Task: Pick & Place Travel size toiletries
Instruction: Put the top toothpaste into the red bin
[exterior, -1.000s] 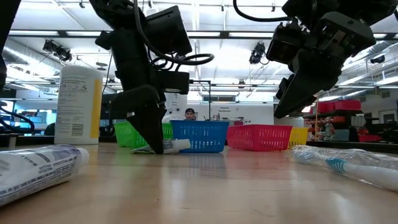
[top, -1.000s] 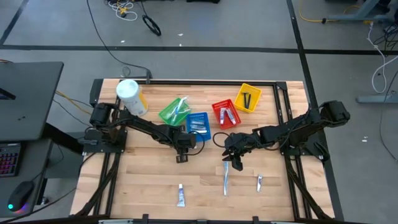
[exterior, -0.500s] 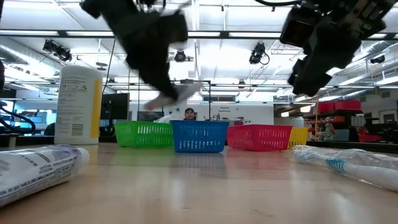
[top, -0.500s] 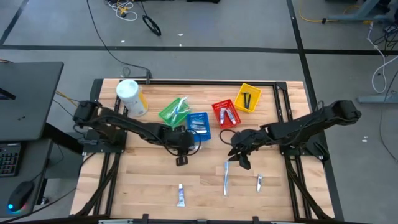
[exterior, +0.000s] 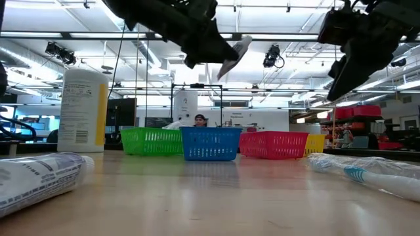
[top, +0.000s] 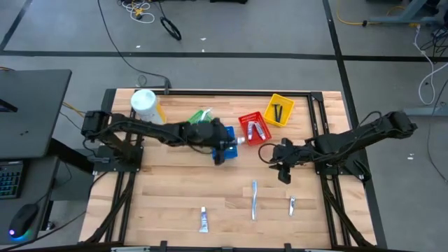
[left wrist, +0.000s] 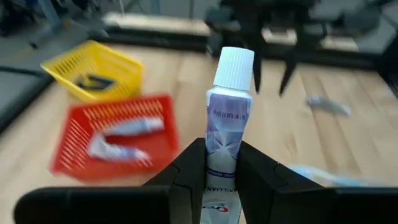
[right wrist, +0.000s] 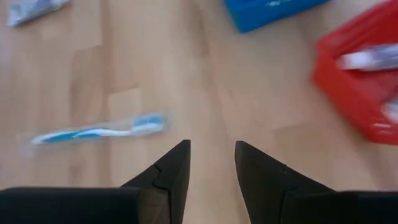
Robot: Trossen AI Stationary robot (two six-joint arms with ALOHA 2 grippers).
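We see the left arm stretched low across the back of the wooden desk (top: 168,203), its left gripper (top: 225,145) raised in the air over the blue mesh basket (top: 222,138). Its jaws pinch a small white tube with a ribbed white cap (left wrist: 225,124); in the high view the capped end (top: 240,141) pokes out toward three o'clock, at the red mesh basket (top: 254,128), so the tube's long axis runs roughly nine to three. In the low view the tube (exterior: 234,55) hangs tilted, cap uppermost, well above the row of baskets.

The right arm reaches in from three o'clock, and the right gripper (top: 282,168) hovers above bare wood just beside the red basket at its five o'clock. Its jaws are spread with nothing between them.

On the desk lie a wrapped white-and-blue toothbrush (top: 253,199), its long axis twelve to six, a small silvery nail clipper at its three o'clock, and a white tube (top: 204,219) near the front edge. Two tubes rest in the red basket (left wrist: 118,138). The yellow mesh basket (top: 279,110) holds dark items.
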